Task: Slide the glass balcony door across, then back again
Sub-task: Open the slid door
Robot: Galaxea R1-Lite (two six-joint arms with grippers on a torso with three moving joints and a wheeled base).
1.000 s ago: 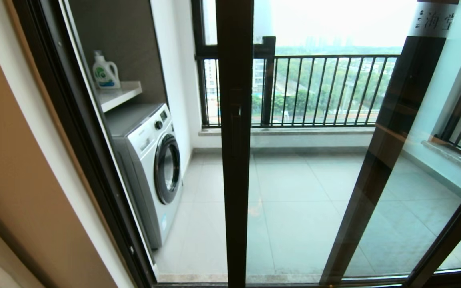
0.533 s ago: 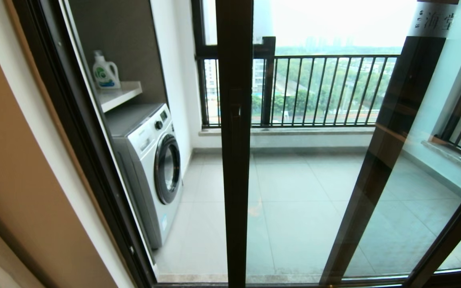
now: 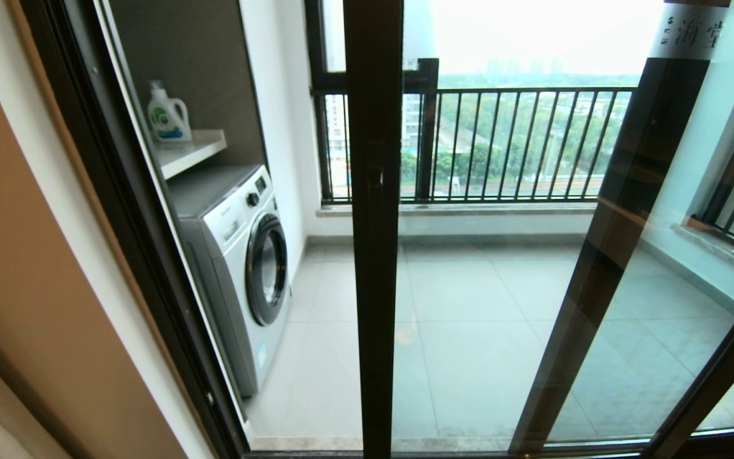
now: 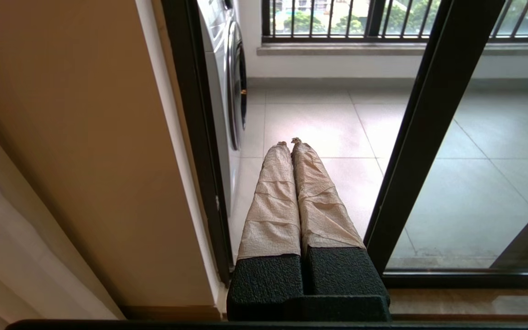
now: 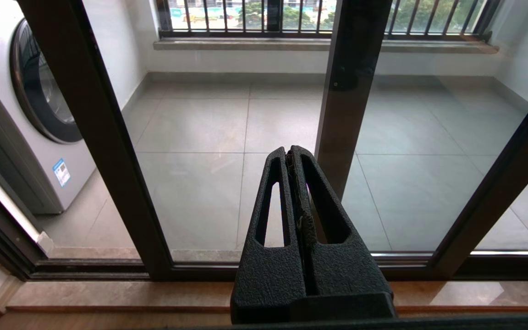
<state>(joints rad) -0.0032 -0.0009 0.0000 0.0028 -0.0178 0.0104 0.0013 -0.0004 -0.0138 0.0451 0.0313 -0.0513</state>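
Head view. The glass balcony door [image 3: 374,210]: dark-framed glass panel, its leading stile running vertically through the centre of the frame, a black bar handle at mid-height. An open gap lies left of the stile, between it and the outer door frame [image 3: 131,210] at the left. A second dark stile [image 3: 622,210] leans across the right of the frame, with a frosted band bearing Chinese characters [image 3: 692,32] at the upper right. Washing machine [image 3: 239,261]: white, front-loading, left of centre on the tiled balcony floor [image 3: 469,331]. Detergent bottle [image 3: 166,115]: white, on a shelf [image 3: 192,150] above the machine, upper left. Railing [image 3: 520,143]: thin vertical bars, upper centre to right. Neither hand appears here.

Left wrist view. Left hand [image 4: 289,142]: centre of frame, paper-wrapped fingers [image 4: 273,201] pressed together, holding nothing, pointing into the gap between the outer frame and the door stile [image 4: 429,128] at its right; not touching the stile.

Right wrist view. Right hand [image 5: 289,153]: lower centre, black fingers [image 5: 323,211] closed against each other, empty, in front of the glass, between two dark stiles.
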